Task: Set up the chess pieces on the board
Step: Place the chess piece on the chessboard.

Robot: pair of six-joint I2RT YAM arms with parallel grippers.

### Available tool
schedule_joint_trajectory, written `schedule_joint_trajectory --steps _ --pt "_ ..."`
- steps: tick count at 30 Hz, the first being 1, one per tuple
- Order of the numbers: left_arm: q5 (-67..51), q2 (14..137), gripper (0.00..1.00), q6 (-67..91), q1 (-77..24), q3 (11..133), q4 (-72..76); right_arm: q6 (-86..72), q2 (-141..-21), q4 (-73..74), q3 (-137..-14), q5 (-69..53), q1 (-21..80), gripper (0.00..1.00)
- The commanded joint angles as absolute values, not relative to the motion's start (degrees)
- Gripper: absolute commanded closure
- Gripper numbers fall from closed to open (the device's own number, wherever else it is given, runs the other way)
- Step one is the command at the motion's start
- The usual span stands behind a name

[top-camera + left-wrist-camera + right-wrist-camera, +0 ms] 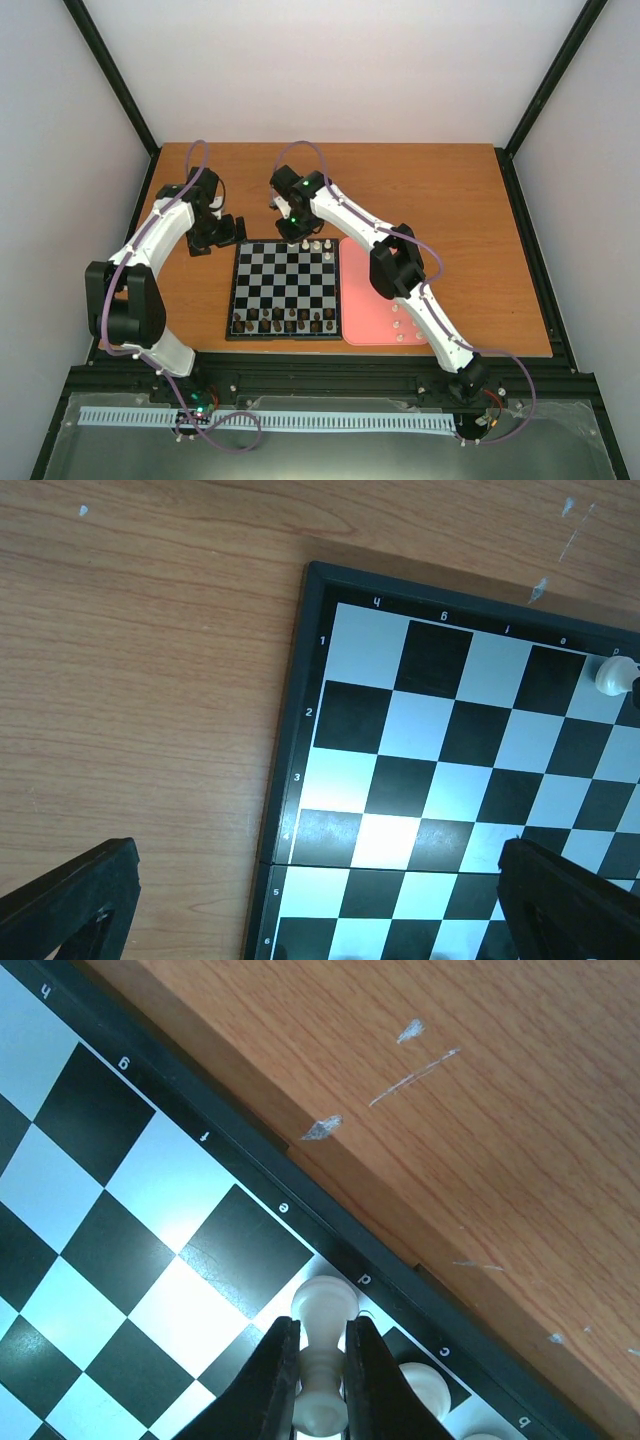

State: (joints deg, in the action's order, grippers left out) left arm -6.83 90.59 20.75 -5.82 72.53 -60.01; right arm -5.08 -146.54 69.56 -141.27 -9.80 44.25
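The board (pixel 285 278) lies between the arms, with dark brown pieces (pixel 285 322) along its near row. My right gripper (pixel 322 1328) is shut on the stem of a white chess piece (pixel 324 1300), over the light square at the letter d on the far edge. Whether the piece rests on the board I cannot tell. Another white piece (pixel 424 1384) stands on the square beside it. In the top view the right gripper (pixel 297 236) is at the far row beside white pieces (pixel 324 244). My left gripper (pixel 320 880) hangs open and holds nothing over the board's left edge (pixel 290 780). The held piece (pixel 612 674) shows there too.
A pink tray (pixel 372 290) lies against the board's right side with several white pieces (pixel 402 326) at its near end. Bare wooden table (pixel 430 190) extends behind and to both sides. The left arm's gripper (pixel 222 232) sits off the board's far-left corner.
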Motion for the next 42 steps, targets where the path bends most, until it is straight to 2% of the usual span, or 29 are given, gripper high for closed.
schedule_joint_trajectory --steps 1,18,24,42 --pt "-6.70 91.14 0.00 20.52 -5.46 73.74 -59.70 -4.22 -147.30 70.09 -140.78 -9.08 44.56 0.91" --pt "-6.62 91.30 0.00 20.56 -5.48 73.80 -59.66 -4.08 -147.58 70.42 -140.47 -8.18 44.56 0.80" --pt "-6.59 91.60 0.00 20.51 -5.50 74.07 -59.60 -3.65 -147.01 69.96 -140.45 -9.36 44.56 0.73" --pt "-6.94 92.83 0.00 20.51 -5.46 74.87 -59.66 -3.03 -146.21 69.56 -139.73 -11.90 44.48 0.72"
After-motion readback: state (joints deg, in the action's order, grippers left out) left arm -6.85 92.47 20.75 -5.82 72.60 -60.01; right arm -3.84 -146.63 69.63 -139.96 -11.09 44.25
